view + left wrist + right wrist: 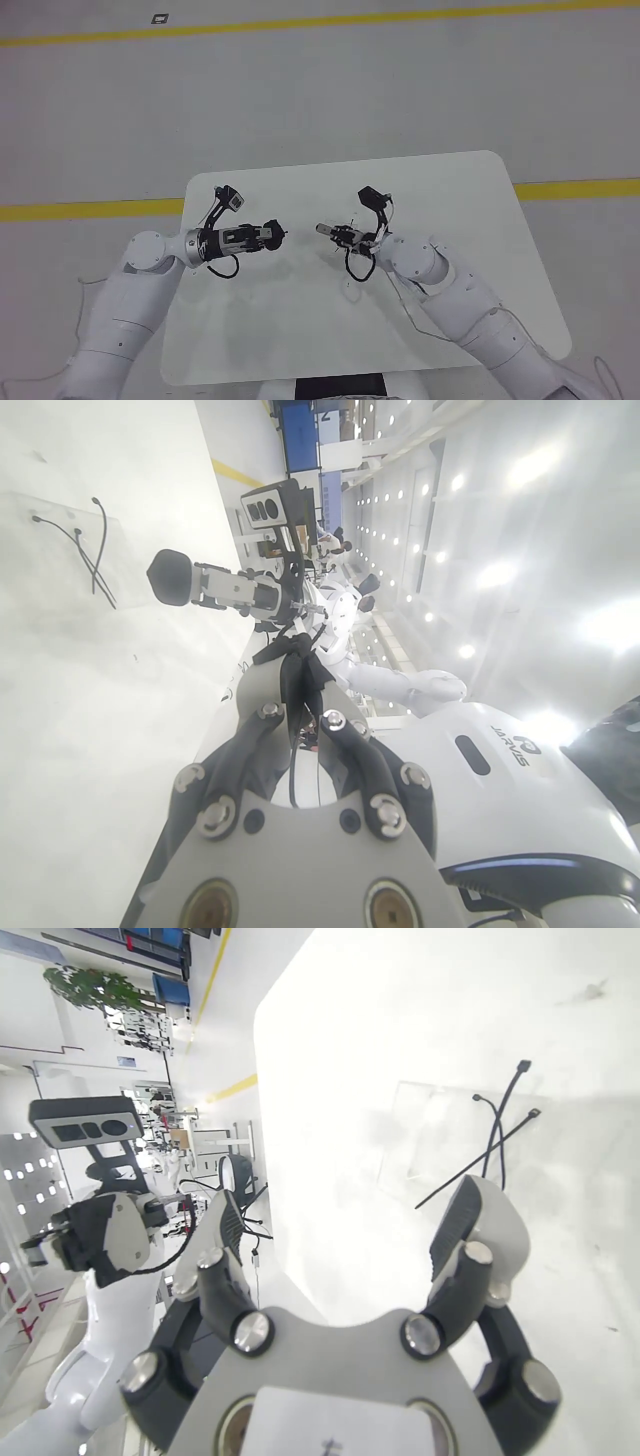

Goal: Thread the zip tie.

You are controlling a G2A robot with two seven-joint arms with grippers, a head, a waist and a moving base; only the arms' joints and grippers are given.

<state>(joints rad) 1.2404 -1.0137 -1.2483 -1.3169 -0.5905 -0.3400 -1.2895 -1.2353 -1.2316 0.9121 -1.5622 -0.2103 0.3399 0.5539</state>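
The right gripper (345,1218) is being held wide open, with nothing between its ribbed pads (457,1215). The left gripper (296,655) is being held with its fingers drawn together. A thin black strand (292,760) is being carried back between them, but it cannot be told whether that is a tie or a cable. Three black zip ties (500,1143) are lying crossed on a clear sheet (425,1128) on the white table (450,200), just beyond the right gripper's tips.

Because the ties are overlapping, two are likely to be caught or dragged together if the crossing is pinched. A flat strap could also be missed against the slick sheet, and the sheet itself could be pushed along. Later, the small head slot could easily be missed by a flexing tail.

In the top view the grippers are being shown tip to tip, near each other above the table's middle. The heads of the ties and the way they cross are being supplied by the wrist views.
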